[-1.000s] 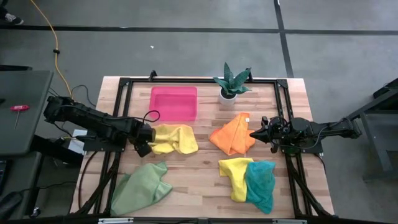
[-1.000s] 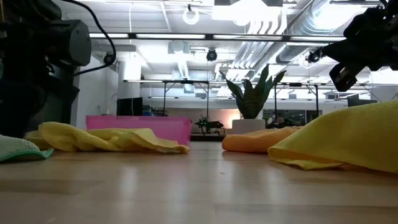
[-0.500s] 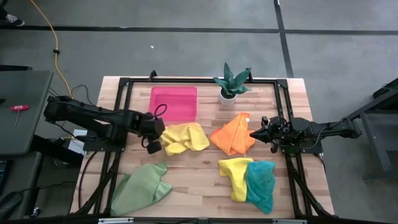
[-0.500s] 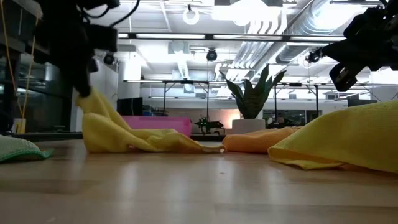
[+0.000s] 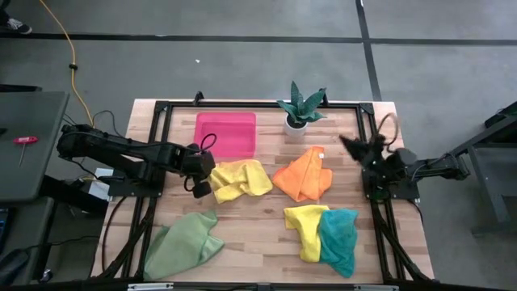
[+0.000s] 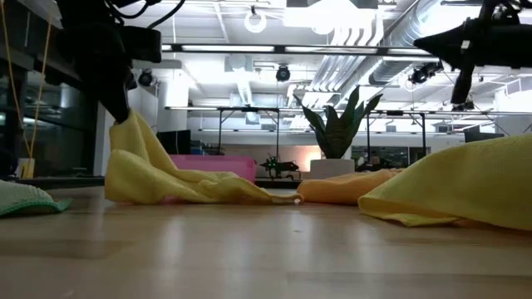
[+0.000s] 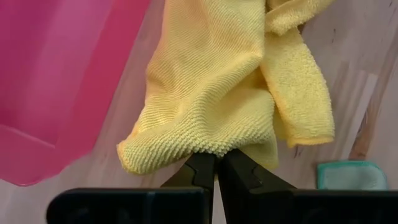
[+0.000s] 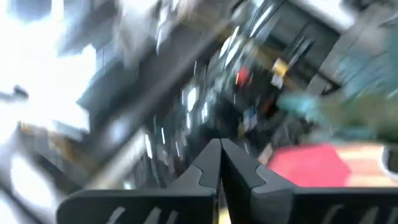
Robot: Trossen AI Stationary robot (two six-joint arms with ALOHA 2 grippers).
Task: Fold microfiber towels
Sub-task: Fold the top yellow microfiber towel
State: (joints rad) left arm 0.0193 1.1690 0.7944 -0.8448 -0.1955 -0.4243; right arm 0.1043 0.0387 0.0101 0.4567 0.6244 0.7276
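Note:
My left gripper (image 5: 201,187) is shut on a yellow towel (image 5: 239,179) left of the table's middle. One end of the towel is raised (image 6: 133,133); the rest lies crumpled on the wood (image 6: 208,189). My right gripper (image 5: 346,143) is shut with nothing in it. It is tipped up in the air near the right edge (image 6: 424,39), above and beyond the orange towel (image 5: 303,175). A second yellow towel (image 5: 304,227) lies partly under a teal towel (image 5: 339,239) at the near right. A light green towel (image 5: 184,243) lies at the near left. My left gripper pinches a bunched edge of the yellow towel (image 7: 214,147) between its two fingertips, coming steeply from above. That end is lifted clear and drapes down slack (image 6: 137,158). The far part still lies on the table.
A pink tray (image 5: 226,134) stands at the far left of the table, close behind the held towel. A potted plant (image 5: 300,109) stands at the far middle. Bare wood (image 5: 258,218) shows between the towels near the table's middle.
My left gripper has risen and gone toward the table's right, drawing the yellow towel's left end up off the wood while the rest slid and bunched rightward. My right gripper has tipped upward and turned toward the far edge, staying shut.

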